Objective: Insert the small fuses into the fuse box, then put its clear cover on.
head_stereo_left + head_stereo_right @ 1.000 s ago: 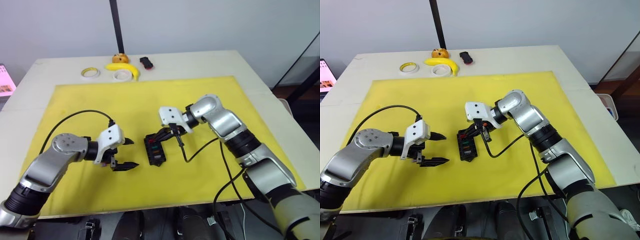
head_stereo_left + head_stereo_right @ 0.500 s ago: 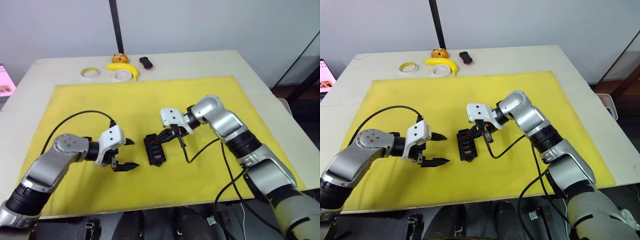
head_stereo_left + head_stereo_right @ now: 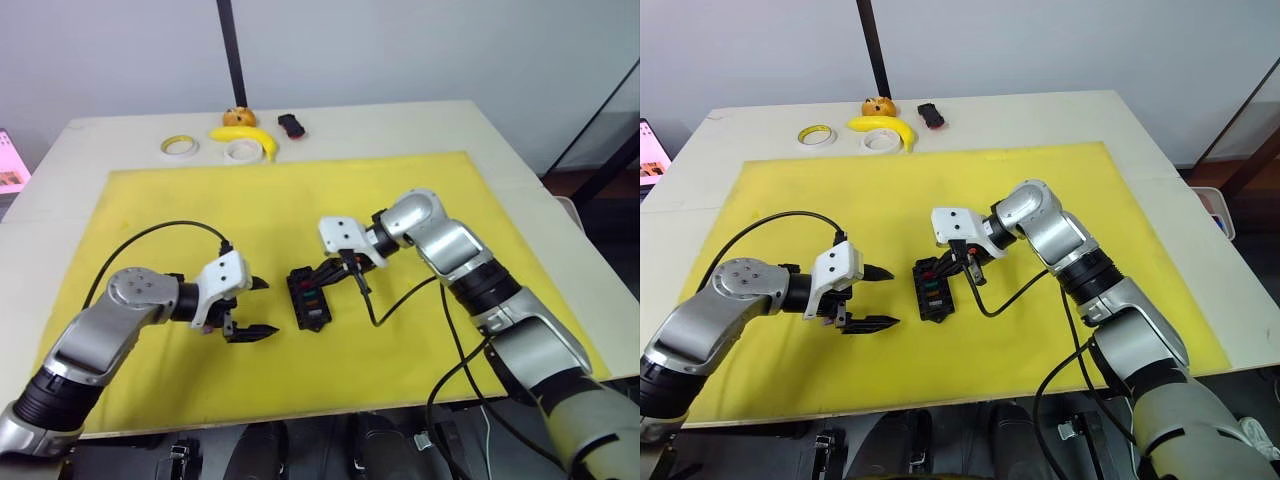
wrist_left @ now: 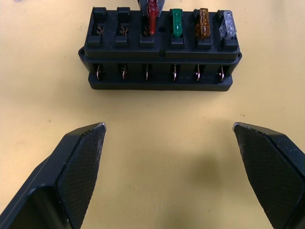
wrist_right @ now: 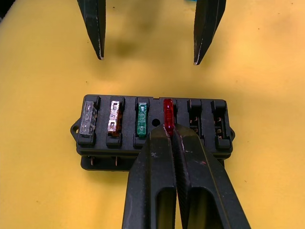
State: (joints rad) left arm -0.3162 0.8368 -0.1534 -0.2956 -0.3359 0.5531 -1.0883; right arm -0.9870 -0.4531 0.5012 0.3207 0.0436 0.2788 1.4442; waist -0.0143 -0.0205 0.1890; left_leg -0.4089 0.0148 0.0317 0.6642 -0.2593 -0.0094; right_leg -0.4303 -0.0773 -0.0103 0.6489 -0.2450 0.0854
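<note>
Right gripper (image 5: 170, 136) is pinching the translucent red blade fuse (image 5: 167, 112) at the small black plastic fuse box (image 5: 153, 125), frame centre; should be pressing straight down. Left gripper (image 3: 254, 308) is hanging spread wide.

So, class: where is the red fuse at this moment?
The red fuse stands in the fuse box in the fourth slot, beside the green fuse, pinched by the right gripper near the yellow mat's middle.
</note>
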